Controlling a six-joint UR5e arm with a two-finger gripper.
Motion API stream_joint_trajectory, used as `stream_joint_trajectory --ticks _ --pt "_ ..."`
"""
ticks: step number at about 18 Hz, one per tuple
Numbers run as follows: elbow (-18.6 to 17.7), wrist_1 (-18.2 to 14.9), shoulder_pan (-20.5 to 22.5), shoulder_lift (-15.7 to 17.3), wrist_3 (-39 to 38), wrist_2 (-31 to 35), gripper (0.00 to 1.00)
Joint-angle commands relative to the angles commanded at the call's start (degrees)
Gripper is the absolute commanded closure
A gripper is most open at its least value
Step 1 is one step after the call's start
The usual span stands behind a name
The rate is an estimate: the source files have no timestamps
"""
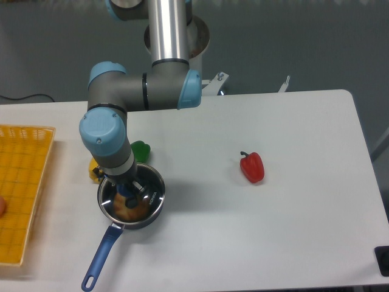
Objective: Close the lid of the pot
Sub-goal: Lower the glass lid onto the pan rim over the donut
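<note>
The pot [153,210] is a small dark saucepan at the front left of the table, with its long blue handle [102,254] pointing toward the front edge. The lid [109,201], clear glass with a metal rim, lies level over the pot's mouth and covers it. I cannot tell whether it rests on the rim or hangs just above it. A brownish-orange item shows through the glass. My gripper [130,194] reaches straight down over the pot's centre, its fingers closed around the lid's blue knob, which is mostly hidden.
A green pepper [141,149] and a yellow item [94,171] lie just behind the pot, partly hidden by the arm. A red pepper [252,167] lies to the right. A yellow basket [21,194] stands at the left edge.
</note>
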Motion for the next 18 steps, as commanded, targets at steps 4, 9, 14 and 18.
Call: stream_joint_trajectory --ticks 4,9,14,18 --pt "-0.1 -0.1 -0.4 0.1 0.1 0.0 0.37" --pt "-0.1 0.0 -0.4 0.2 0.1 -0.2 0.35" --pt "-0.3 0.0 -0.4 0.1 0.1 0.1 0.0" --pt "-0.1 -0.1 -0.3 0.3 0.3 -0.3 0.0"
